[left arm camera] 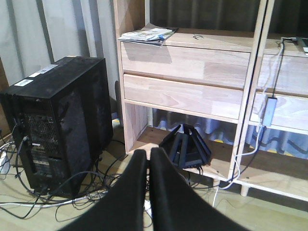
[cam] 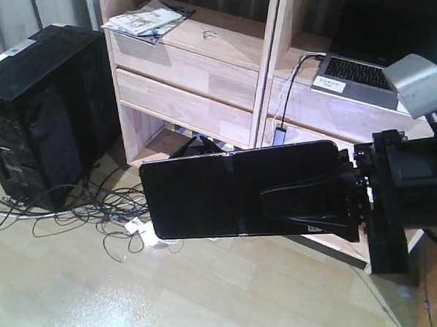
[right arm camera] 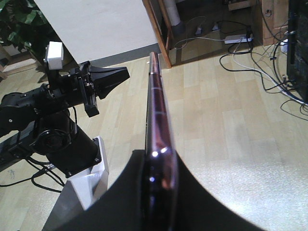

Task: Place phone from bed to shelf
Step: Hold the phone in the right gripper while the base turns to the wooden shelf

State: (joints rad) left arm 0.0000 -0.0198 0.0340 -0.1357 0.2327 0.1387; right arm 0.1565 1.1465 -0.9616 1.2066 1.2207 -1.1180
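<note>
The right claw (right arm camera: 159, 168) is clamped on the phone (right arm camera: 155, 106), gripping one short end. The slab's long axis runs straight out ahead of the fingertips. From the wrist it shows only as a thin pinkish edge, held clear above the floor and touching nothing else. Off to that claw's left, the left claw (right arm camera: 113, 77) has its fingers pressed together on nothing. Its own camera confirms this: the left claw's dark fingers (left arm camera: 137, 192) meet with no gap.

The front view shows what the edge-on view hides. The phone (cam: 217, 196) is carried on edge, with its broad glossy face to the side, and the right claw (cam: 304, 205) covers one end. Beyond the phone and higher stands the shelf (cam: 186, 74). On its planks lie magazines (cam: 142, 20) ahead of the phone's free end and a grey laptop (cam: 355, 72) above the claw.

As I judge it, the phone lies across the shelf's front rather than pointing in. The right arm alone is placed to lift it and swing it inward. The bed is in no view.
</note>
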